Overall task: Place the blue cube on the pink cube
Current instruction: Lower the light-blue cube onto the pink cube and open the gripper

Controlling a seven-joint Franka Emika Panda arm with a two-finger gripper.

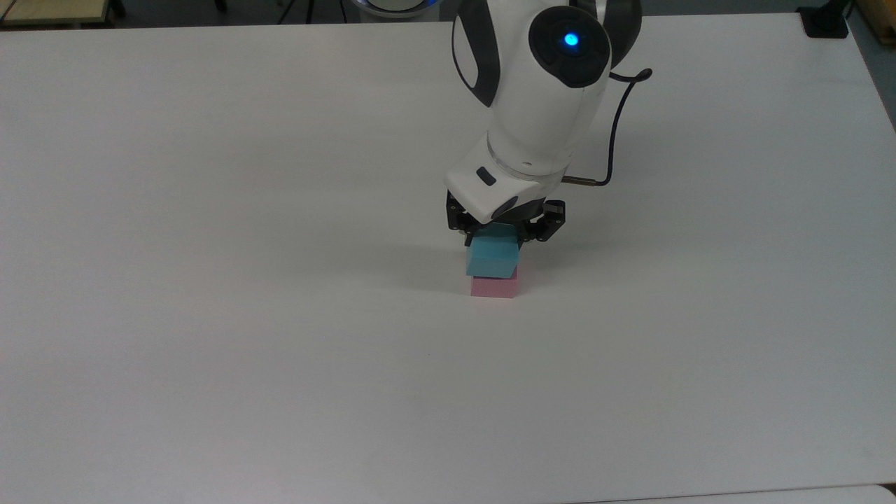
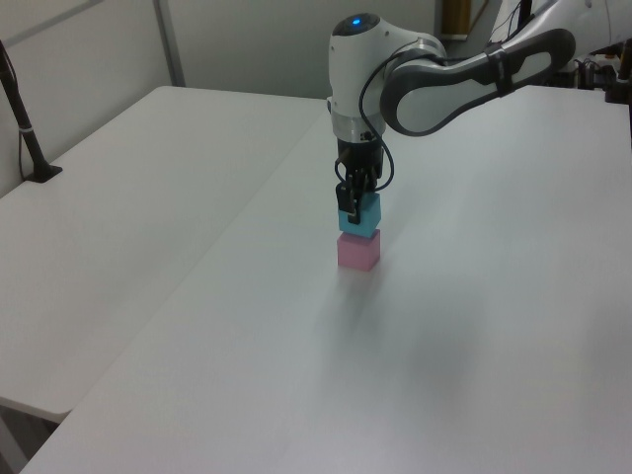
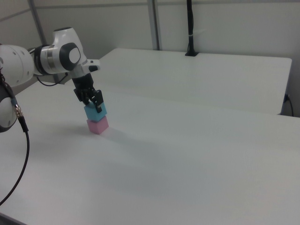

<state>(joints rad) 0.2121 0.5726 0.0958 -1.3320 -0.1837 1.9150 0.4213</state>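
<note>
The blue cube (image 1: pixel 492 257) is directly above the pink cube (image 1: pixel 494 287), which rests on the white table (image 1: pixel 210 280). The pincer (image 1: pixel 502 238) is clamped on the blue cube from above.

In the left view, the blue cube (image 2: pixel 358 219) appears seated on, or just touching, the top of the pink cube (image 2: pixel 357 252). The right view shows the same stack, with the blue cube (image 3: pixel 95 112) turned slightly relative to the pink cube (image 3: pixel 98 125).

Status: transport and alignment look complete. Remaining, by my judgement: confirm full contact, open the pincer, and withdraw straight up. The slight rotational offset could leave a corner overhanging.
</note>
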